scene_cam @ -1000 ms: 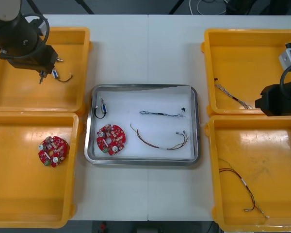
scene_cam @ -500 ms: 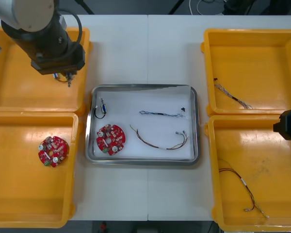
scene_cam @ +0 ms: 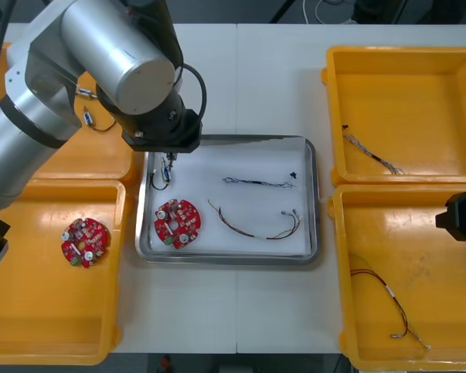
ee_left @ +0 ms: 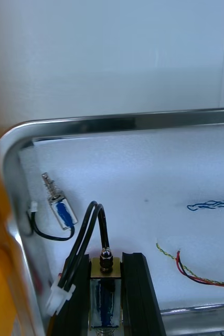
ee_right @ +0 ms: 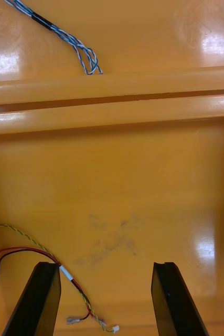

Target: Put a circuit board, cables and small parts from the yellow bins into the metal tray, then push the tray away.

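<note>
Tray: metal tray [scene_cam: 227, 141], white inside, at mid-table between the yellow bins [scene_cam: 373, 54].
Left gripper: left gripper [ee_left: 107, 258] hangs over the tray's far left corner. Its fingers are clamped on a small metal part [ee_left: 104, 302] with a blue body, and the part's black cable [ee_left: 88, 231] loops up beside the fingers.
Tray contents: second metal part [ee_left: 59, 206], with its own black lead, lies by the corner wall just beside the held one. A circuit board [scene_cam: 178, 223] sits near the left wall. A blue and white cable [scene_cam: 256, 183] and a red and yellow cable [scene_cam: 245, 232] lie toward the middle and right.
Right gripper: right gripper [ee_right: 105, 266] is low over the near right bin [ee_right: 143, 173], fingers spread apart and holding nothing. A loose red and yellow lead [ee_right: 22, 250] lies by one finger.
Other bins: spare circuit board [scene_cam: 85, 241] in the near left bin [scene_cam: 31, 311]; twisted cable [scene_cam: 373, 157], blue and white, in the far right bin [scene_cam: 404, 85].
</note>
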